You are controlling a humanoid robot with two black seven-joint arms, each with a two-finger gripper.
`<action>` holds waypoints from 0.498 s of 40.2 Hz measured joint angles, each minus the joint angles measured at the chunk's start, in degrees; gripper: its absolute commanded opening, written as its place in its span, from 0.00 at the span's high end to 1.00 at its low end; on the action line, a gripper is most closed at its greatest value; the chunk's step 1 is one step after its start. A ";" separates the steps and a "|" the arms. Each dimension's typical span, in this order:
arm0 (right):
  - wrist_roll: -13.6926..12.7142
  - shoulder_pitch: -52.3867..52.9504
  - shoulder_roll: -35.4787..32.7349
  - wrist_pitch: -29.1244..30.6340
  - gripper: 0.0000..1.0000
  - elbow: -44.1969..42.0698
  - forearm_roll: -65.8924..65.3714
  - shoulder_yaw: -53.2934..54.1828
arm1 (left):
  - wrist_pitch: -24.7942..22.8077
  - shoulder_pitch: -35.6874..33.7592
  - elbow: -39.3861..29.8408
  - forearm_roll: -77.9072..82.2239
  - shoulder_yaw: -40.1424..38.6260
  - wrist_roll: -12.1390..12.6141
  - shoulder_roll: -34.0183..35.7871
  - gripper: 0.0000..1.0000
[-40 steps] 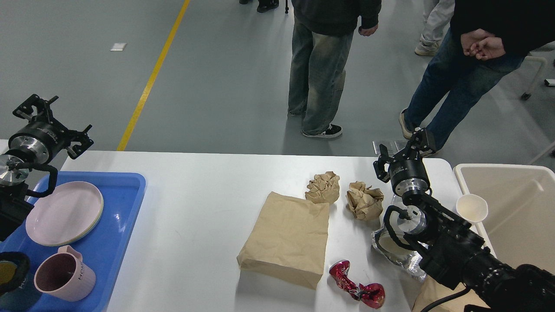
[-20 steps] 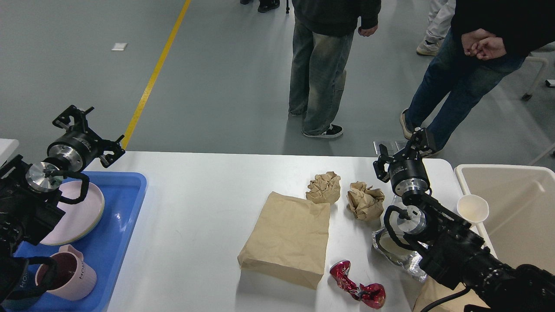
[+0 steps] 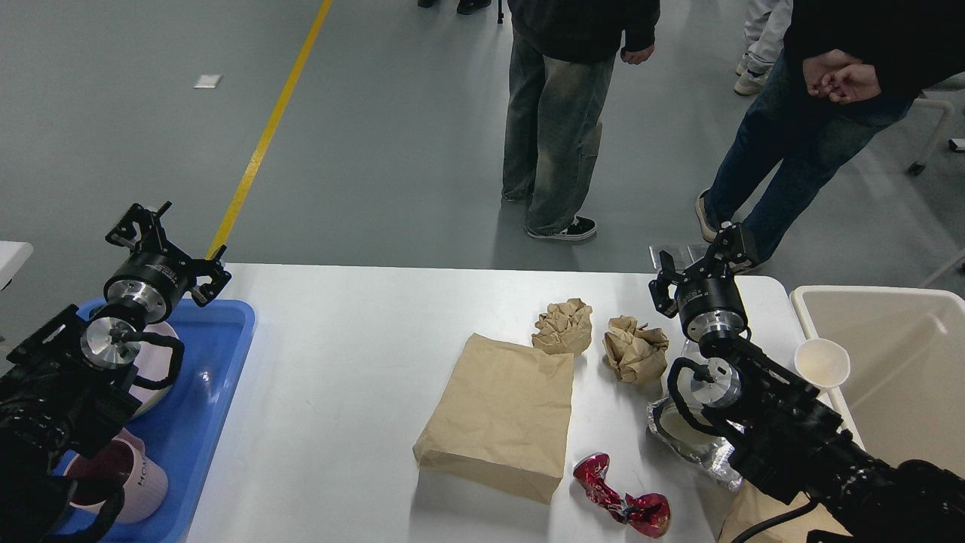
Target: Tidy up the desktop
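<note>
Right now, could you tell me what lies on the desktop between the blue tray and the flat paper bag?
Nothing: in the head view, the desktop is bare white between the blue tray and the flat paper bag.

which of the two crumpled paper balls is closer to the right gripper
The right-hand ball, just below-left of the right gripper; the other ball lies further left.

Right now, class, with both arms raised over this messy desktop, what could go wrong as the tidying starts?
1. The left arm hangs over the blue tray; swinging low, it might clip the pink mug.
2. The paper cup sits by the desktop edge, beside the right arm; a nudge could tip it.
3. The crumpled paper balls are light and may roll.
</note>
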 measured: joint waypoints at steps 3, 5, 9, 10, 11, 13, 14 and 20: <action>0.00 0.00 0.00 0.00 0.00 0.00 0.00 0.00 | -0.62 0.75 0.00 0.01 0.00 -2.29 -0.40 0.04; 0.00 0.00 0.00 0.00 0.00 0.00 0.00 0.00 | -0.86 1.06 0.01 0.01 0.00 -4.48 -0.67 0.04; 0.00 0.00 0.00 0.00 0.00 0.00 0.00 0.00 | -0.96 1.15 0.02 0.01 -0.01 -5.98 -0.80 0.04; 0.00 0.00 0.00 0.00 0.00 0.00 0.00 0.00 | -0.97 1.16 0.02 0.01 -0.05 -6.33 -0.85 0.04; 0.00 0.00 0.00 0.00 0.00 0.00 0.00 0.00 | -0.97 1.16 0.02 0.01 -0.11 -6.61 -0.91 0.04; 0.00 0.00 0.00 0.00 0.00 0.01 0.00 0.00 | -0.97 1.17 0.02 0.00 -0.22 -7.56 -1.33 0.04; 0.00 0.00 0.00 0.00 0.00 0.02 0.00 0.00 | -0.97 1.18 0.02 -0.03 -0.23 -7.92 -1.49 0.04; 0.00 0.00 0.00 0.00 0.00 0.03 0.00 0.00 | -0.97 1.27 0.02 -0.14 -0.21 -11.36 -2.09 0.04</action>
